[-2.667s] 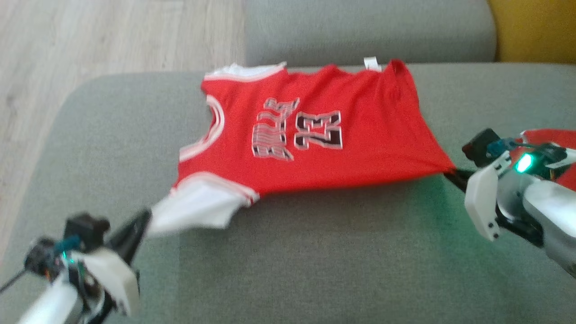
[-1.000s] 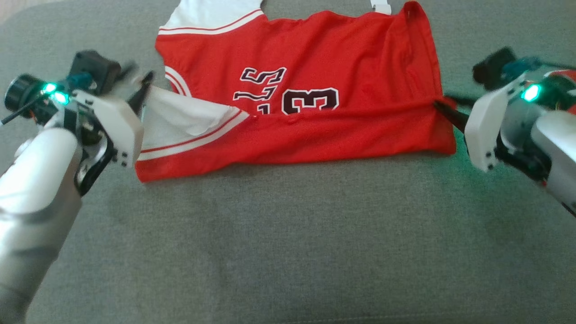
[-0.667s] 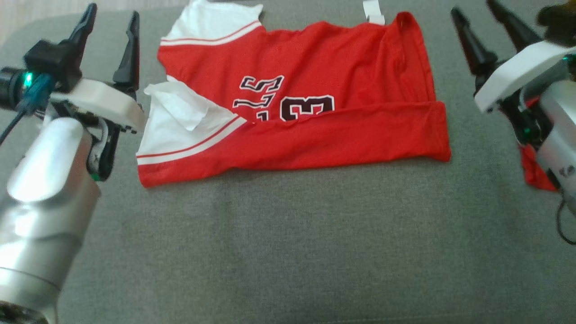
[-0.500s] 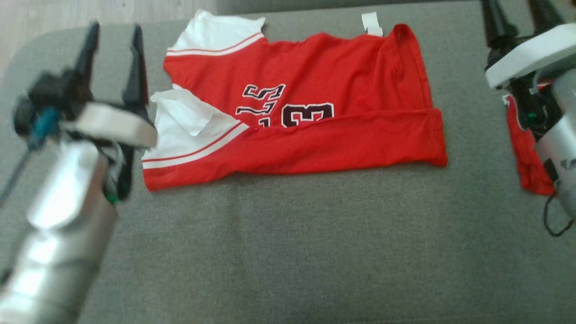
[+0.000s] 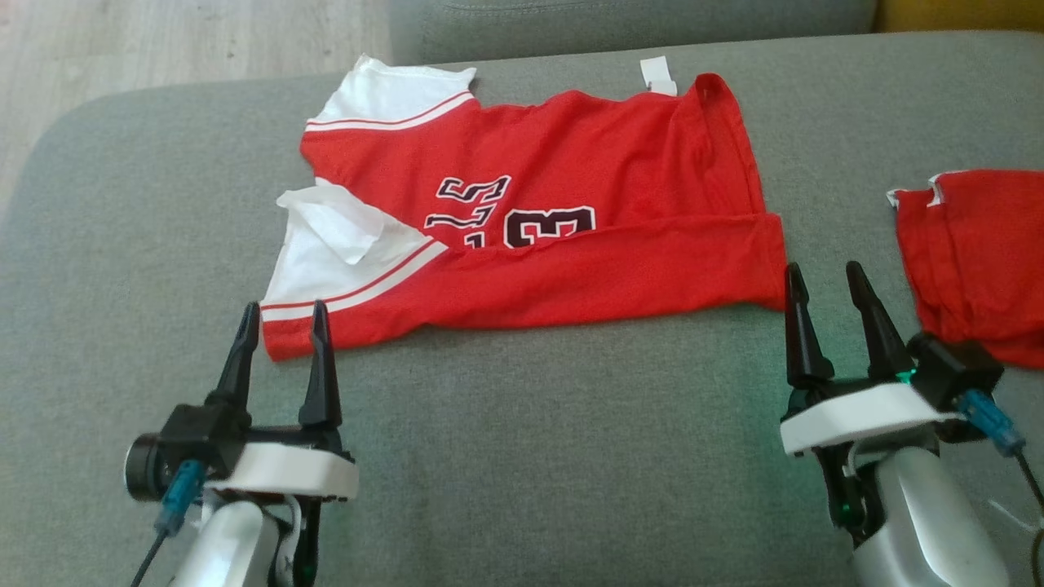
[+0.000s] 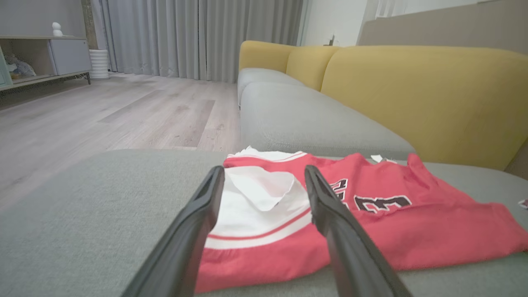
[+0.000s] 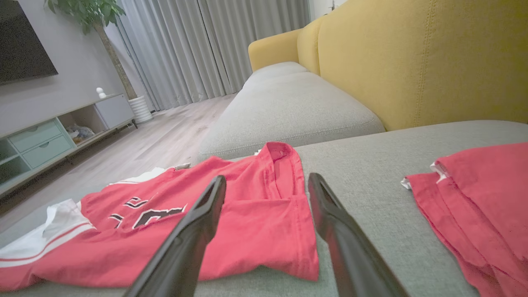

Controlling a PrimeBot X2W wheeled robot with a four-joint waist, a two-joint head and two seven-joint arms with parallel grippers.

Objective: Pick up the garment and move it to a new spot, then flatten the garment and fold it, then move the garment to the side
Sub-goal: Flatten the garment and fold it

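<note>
The left gripper [image 5: 285, 308] and right gripper [image 5: 822, 267] have released the garment [image 5: 571, 187], fingers open, backed off its near edge; first fold looks laid.

The garment [image 5: 571, 163] lay spread on the sofa seat [image 5: 530, 456], its near edge folded over on top of it. The left gripper [image 5: 285, 307] sat just before its near left corner, the right gripper [image 5: 822, 269] just before its near right corner. A second garment [image 5: 979, 253] lay further right, apart. The floor [image 5: 163, 49] lay beyond the seat's left end.
</note>
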